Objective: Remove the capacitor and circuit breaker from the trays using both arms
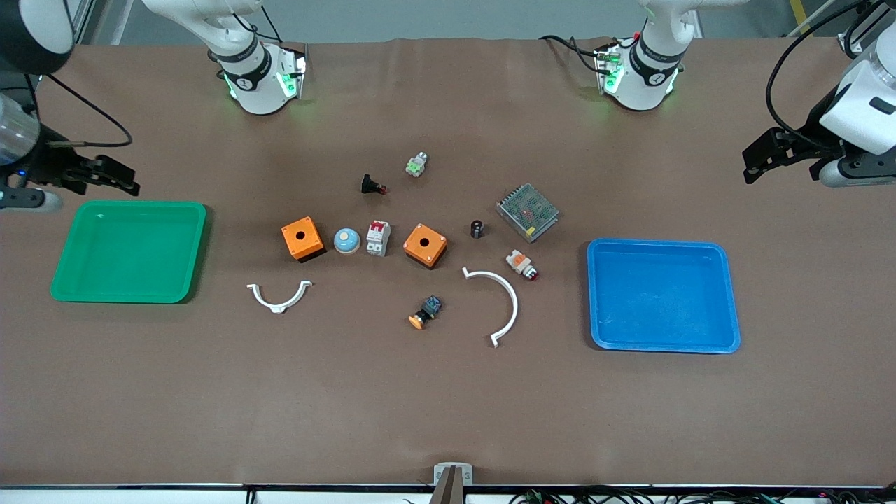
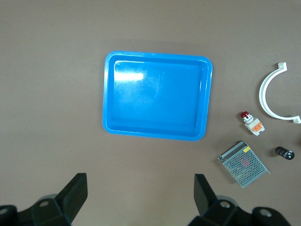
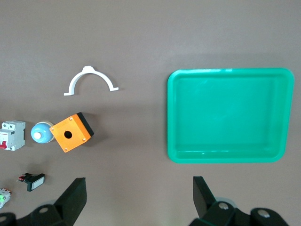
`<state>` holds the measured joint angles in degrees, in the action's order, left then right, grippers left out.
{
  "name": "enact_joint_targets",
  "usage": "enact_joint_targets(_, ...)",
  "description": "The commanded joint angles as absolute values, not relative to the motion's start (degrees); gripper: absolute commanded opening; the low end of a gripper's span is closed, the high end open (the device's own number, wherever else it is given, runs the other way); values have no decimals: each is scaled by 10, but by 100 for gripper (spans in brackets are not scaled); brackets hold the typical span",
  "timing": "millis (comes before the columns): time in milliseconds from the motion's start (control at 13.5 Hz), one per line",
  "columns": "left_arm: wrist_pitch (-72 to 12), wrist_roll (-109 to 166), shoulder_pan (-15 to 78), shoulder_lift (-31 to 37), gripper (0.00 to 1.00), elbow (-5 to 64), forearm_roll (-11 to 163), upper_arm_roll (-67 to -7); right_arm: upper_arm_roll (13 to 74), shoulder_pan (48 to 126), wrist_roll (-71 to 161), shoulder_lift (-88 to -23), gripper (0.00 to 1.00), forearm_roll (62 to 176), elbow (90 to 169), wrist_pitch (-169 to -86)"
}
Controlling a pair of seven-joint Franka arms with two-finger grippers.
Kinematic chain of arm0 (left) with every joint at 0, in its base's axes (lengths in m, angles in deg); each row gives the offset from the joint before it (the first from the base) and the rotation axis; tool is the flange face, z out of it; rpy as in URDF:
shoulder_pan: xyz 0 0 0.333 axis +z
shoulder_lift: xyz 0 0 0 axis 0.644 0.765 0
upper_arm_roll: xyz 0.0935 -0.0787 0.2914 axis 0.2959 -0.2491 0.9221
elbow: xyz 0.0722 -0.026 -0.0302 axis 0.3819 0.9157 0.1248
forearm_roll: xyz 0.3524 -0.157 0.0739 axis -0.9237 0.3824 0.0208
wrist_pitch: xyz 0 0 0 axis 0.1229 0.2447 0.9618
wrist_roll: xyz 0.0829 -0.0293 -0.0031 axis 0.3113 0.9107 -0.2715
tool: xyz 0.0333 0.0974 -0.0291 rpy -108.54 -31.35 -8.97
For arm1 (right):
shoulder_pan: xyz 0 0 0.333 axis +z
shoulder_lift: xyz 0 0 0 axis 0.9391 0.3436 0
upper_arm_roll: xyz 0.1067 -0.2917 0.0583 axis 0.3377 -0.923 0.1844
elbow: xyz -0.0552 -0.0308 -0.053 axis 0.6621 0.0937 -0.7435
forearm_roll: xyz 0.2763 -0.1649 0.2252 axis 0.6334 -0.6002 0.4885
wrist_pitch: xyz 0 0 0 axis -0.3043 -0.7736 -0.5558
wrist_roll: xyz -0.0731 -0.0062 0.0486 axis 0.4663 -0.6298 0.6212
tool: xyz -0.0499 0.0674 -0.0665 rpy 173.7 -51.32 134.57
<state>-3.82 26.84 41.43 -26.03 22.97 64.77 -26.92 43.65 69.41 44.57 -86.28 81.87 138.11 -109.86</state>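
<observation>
**Both trays empty, parts already out on the bench**

My left end effector (image 2: 138,195) hangs open over the bench's edge beside the blue tray (image 1: 728,297); my right end effector (image 3: 138,195), also open, hangs beside the green tray (image 1: 196,252). Neither tray holds anything. The capacitor (image 1: 477,229) and circuit breaker (image 1: 378,238) lie mid-bench among loose parts, well apart from both trays. As I judge it, nothing is left to lift out.

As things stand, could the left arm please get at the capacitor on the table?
Probably yes: the capacitor stands alone on the table, clear of the mesh-covered box. The left gripper, fingers open, hangs past the blue tray.
</observation>
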Motion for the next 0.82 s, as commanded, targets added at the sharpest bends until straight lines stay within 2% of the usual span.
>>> enact_joint_targets(0, -39, 276, 410, -279, 100, 246, 658, -262, 448, 670, 467, -853, 100, 809, 1352, -1089)
enact_joint_targets(446, -39, 276, 411, -278, 100, 246, 658, -265, 448, 667, 463, -820, 100, 821, 1287, -1099)
enact_joint_targets(743, -38, 276, 411, -279, 100, 250, 657, -271, 449, 674, 466, -750, 100, 822, 1171, -1085)
